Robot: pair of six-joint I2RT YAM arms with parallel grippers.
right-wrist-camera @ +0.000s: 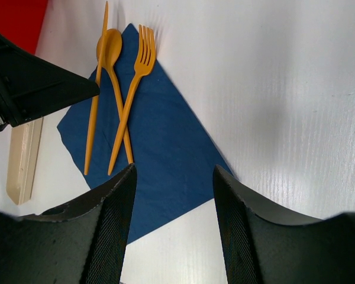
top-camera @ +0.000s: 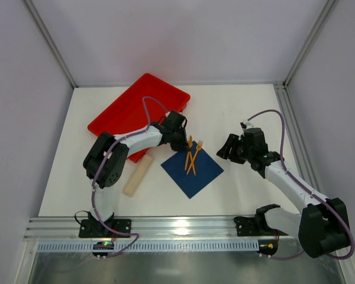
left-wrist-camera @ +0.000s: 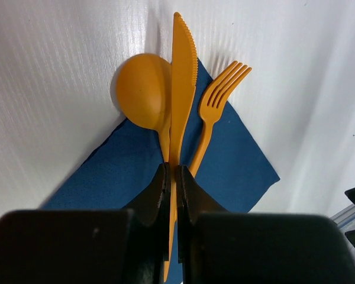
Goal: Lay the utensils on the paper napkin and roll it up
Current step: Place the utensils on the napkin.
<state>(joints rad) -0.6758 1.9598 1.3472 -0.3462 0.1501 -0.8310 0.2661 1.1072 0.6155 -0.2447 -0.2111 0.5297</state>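
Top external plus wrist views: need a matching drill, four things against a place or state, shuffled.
Things:
1. knife
2. right gripper
3. beige strip
4. red tray

Place or state:
a. open, holding nothing
b. at the far left of the table
c. clamped in the left gripper, over the napkin
d. flat on the table, left of the napkin

Pairs: 1-c, 2-a, 3-d, 4-b
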